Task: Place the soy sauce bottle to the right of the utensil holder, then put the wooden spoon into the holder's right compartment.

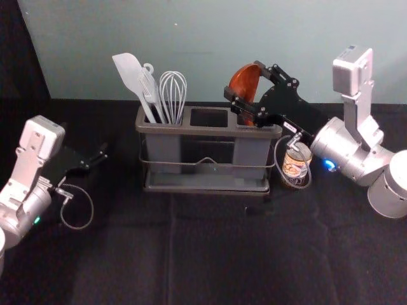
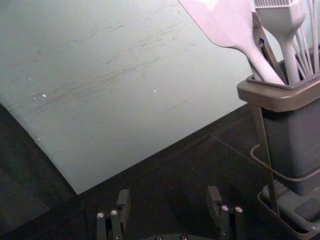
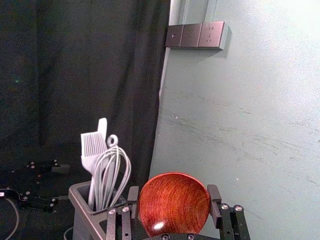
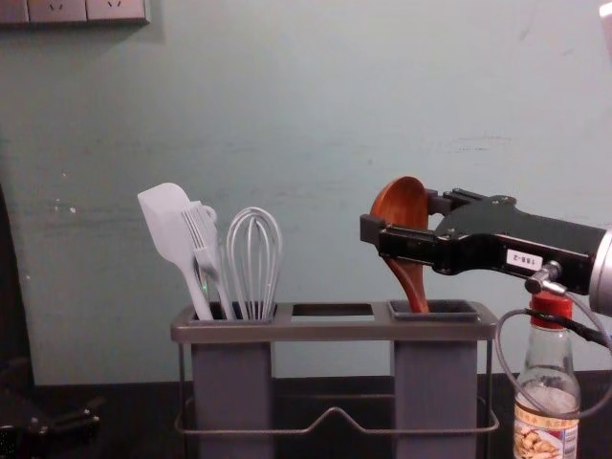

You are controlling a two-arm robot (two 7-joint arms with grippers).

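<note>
My right pincer (image 3: 174,196) is above the holder's right end, closed on the wooden spoon (image 4: 400,205), one finger at each side of its bowl; the grip looks wide and, I judge, only as firm as those rounded edges allow. Below the bowl the spoon leans a little, and its handle passes down through the mouth of the right compartment (image 4: 436,382), so the spoon is in the proper slot, though I cannot see how deep its end goes. Just beyond that, to the right of the utensil holder (image 4: 330,331), the soy sauce bottle (image 4: 546,397) stands upright close by, under my forearm. I count that first half of the job as done. At the holder's other end, the left compartment carries a spatula (image 4: 168,225), a brush (image 4: 203,239) and a whisk (image 4: 254,263), while the middle opening has nothing poking out of it. My left pincer (image 2: 168,192) is idle out to the left of the holder, its fingers apart. What remains, as I judge it, is small: lower the spoon if it has further to drop, open my fingers, and back away without catching the bowl or letting my cable and wrist knock the bottle's red cap (image 4: 551,308).
</note>
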